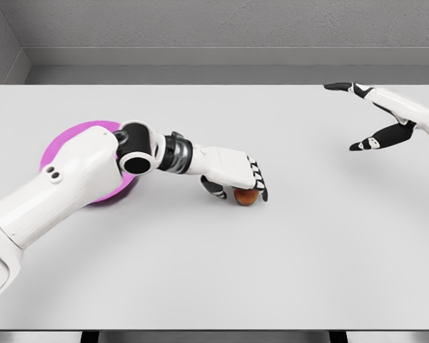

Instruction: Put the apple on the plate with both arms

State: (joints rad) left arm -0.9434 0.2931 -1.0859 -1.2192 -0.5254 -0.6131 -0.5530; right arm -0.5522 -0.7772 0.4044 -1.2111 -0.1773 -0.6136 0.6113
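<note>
A small red-brown apple (245, 198) lies on the white table (271, 271) near the middle. My left hand (240, 189) hovers right over it, palm down. Its fingers (255, 179) drape over the apple's top and far side, and the thumb (215, 189) hangs just left of the apple without touching it. A magenta plate (75, 141) sits at the left, with its right and near parts hidden behind my left forearm and elbow. My right hand (353, 116) floats above the table's far right corner, spread open and holding nothing.
A grey wall runs behind the table's far edge (200, 85). Bare table surface stretches between the apple and the right hand and along the near edge.
</note>
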